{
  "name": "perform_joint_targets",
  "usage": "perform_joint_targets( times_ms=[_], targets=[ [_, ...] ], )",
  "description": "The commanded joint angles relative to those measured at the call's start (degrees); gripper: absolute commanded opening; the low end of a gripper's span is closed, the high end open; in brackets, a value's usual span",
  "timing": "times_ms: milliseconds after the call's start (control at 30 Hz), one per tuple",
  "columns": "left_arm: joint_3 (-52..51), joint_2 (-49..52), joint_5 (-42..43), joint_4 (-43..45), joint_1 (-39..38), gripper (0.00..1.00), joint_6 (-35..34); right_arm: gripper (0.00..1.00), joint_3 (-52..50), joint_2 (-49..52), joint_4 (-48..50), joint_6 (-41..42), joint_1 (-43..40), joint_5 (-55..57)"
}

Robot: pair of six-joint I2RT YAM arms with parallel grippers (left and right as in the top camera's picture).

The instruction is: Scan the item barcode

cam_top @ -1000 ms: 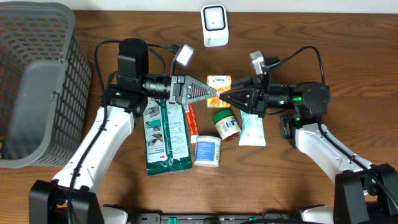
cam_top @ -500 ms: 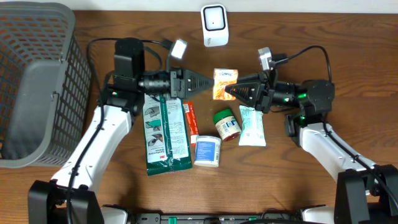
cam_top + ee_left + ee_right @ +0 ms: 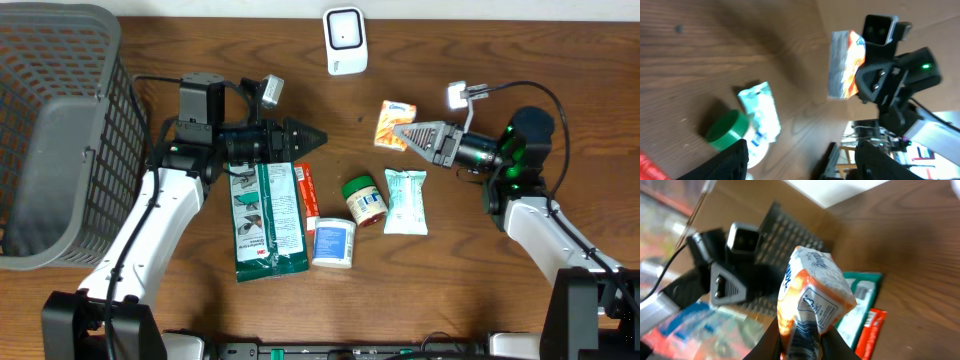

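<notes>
The left gripper (image 3: 310, 135) had its jaws apart and empty, just beyond the far end of the green pouch (image 3: 265, 225). To its right, nearer than the white scanner (image 3: 344, 40), the orange packet (image 3: 394, 122) was held clear of the table (image 3: 470, 290), clamped in the right gripper (image 3: 408, 132).

A brown wooden table (image 3: 480, 290) fills the view; at its far left stands a grey mesh basket (image 3: 120, 110); at the far edge, centre, sits a white scanner (image 3: 345, 41); mid-table, left to right, lie a green and white pouch (image 3: 266, 220), a slim red packet (image 3: 307, 192), a white tub (image 3: 333, 243) nearer, a green-lidded jar (image 3: 363, 199) on its side, and a white and teal packet (image 3: 405, 201).
</notes>
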Motion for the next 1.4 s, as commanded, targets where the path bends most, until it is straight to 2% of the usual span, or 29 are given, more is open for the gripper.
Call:
perform_joint_targets(
  times_ms=[0,300,467,600,700,900,1033,1167,1367],
  targets=[
    [-0.1,0.4,-4.2,-1.2,0.1,0.68,3.9,0.03,0.3,-0.1,-4.2,-4.1,-1.0,7.1],
    [-0.1,0.4,-5.2,-3.1,0.1,0.68,4.8,0.01,3.2,-1.4,-33.6,-21.3,-0.2,30.6],
    [-0.1,0.4,-10.4,-6.7,0.1,0.68,6.5,0.01,14.1,-7.0,-61.9,-31.2,0.6,48.4],
    [-0.1,0.4,-13.9,-8.4,0.1,0.68,6.5,0.02,23.4,-8.1,-81.6,-34.2,2.5,62.3],
    [-0.1,0.4,-16.1,-9.4,0.1,0.68,6.5,0.02,24.5,-7.5,-90.1,-34.2,4.1,68.8],
    [-0.1,0.4,-22.1,-11.0,0.1,0.68,6.5,0.02,21.1,-4.0,-89.9,-34.2,4.6,70.4],
    [-0.1,0.4,-22.6,-11.4,0.1,0.68,6.5,0.02,20.3,0.3,-87.1,-35.6,4.7,69.8],
    [-0.1,0.4,-22.6,-11.4,0.1,0.68,6.5,0.08,20.3,4.9,-84.8,-38.3,5.6,67.9],
    [-0.1,0.4,-22.6,-11.5,0.1,0.68,6.5,0.51,20.3,8.8,-84.2,-38.3,6.2,68.0]
  ],
)
